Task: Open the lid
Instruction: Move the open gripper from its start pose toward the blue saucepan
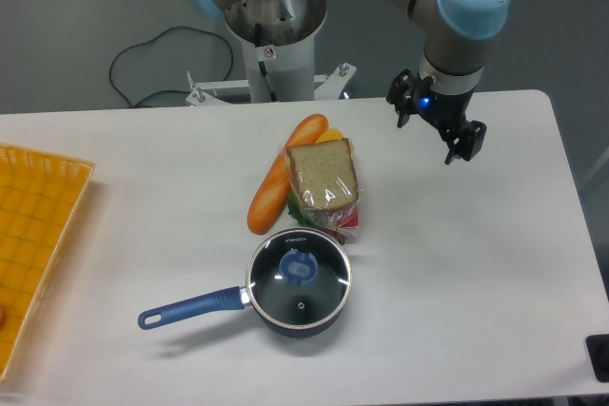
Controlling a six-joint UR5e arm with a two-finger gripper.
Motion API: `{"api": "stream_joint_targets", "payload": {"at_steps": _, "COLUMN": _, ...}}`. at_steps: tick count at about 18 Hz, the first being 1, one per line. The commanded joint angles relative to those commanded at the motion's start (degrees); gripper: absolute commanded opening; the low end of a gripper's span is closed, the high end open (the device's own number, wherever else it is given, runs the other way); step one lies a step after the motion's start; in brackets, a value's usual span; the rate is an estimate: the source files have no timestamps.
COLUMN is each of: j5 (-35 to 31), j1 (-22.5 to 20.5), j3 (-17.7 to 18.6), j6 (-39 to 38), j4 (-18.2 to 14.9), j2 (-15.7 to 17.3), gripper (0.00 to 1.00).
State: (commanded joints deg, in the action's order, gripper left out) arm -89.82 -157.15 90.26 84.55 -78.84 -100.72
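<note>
One lid (299, 280) sits on the pan (285, 297), keeping it covered; gripper (440, 135) hangs well apart, fingers spread, empty.

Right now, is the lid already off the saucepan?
No, the lid sits flat on the saucepan, and the gripper hangs far from it.

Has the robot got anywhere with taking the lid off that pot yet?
Nothing looks done: the round clear glass lid with the blue knob sits closed on the dark blue long-handled saucepan. The pincer hangs far off, holding nothing. Reaching over, gripping the knob and lifting all remain.
</note>
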Motion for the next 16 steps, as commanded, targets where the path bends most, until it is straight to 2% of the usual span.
{"api": "stream_joint_targets", "payload": {"at_steps": 7, "j5": -0.3, "j1": 0.8, "j3": -0.4, "j6": 0.0, "j4": -0.4, "j2": -0.4, "gripper": 1.0}}
{"api": "stream_joint_targets", "payload": {"at_steps": 16, "j5": 0.3, "j1": 3.2, "j3": 4.3, "j6": -0.6, "j4": 0.4, "j2": 0.0, "gripper": 1.0}}
